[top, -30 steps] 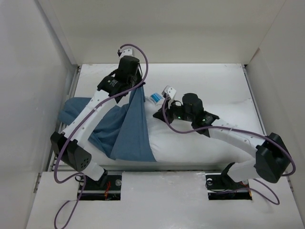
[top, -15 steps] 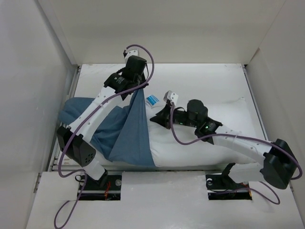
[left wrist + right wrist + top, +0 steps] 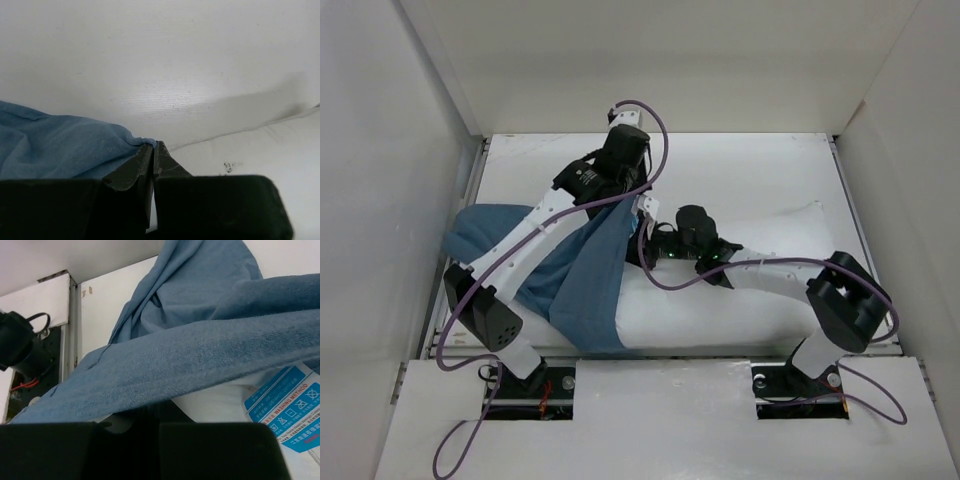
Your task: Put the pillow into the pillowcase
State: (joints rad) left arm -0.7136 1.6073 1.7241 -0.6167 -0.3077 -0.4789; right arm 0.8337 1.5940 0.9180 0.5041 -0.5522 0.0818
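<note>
The blue pillowcase (image 3: 575, 280) lies at the left, and its upper edge is lifted. My left gripper (image 3: 625, 198) is shut on that hem, seen pinched at the fingertips in the left wrist view (image 3: 151, 145), where the cloth (image 3: 55, 150) hangs to the left. The white pillow (image 3: 750, 305) lies across the middle and right, its left end under the raised blue cloth. My right gripper (image 3: 643, 246) is at that end, beneath the pillowcase edge. In the right wrist view the pillowcase (image 3: 190, 360) drapes over my closed jaws (image 3: 157, 411), which pinch the pillow (image 3: 220, 401) beside its blue washing label (image 3: 292, 401).
White walls enclose the table (image 3: 740, 170) on the left, right and back. The left arm's upper links and purple cable lie over the pillowcase's left part. The pillow also shows in the left wrist view (image 3: 270, 150).
My left gripper moved right, carrying the pillowcase hem. My right gripper moved left, and the pillow's end and label went under the raised blue cloth.
</note>
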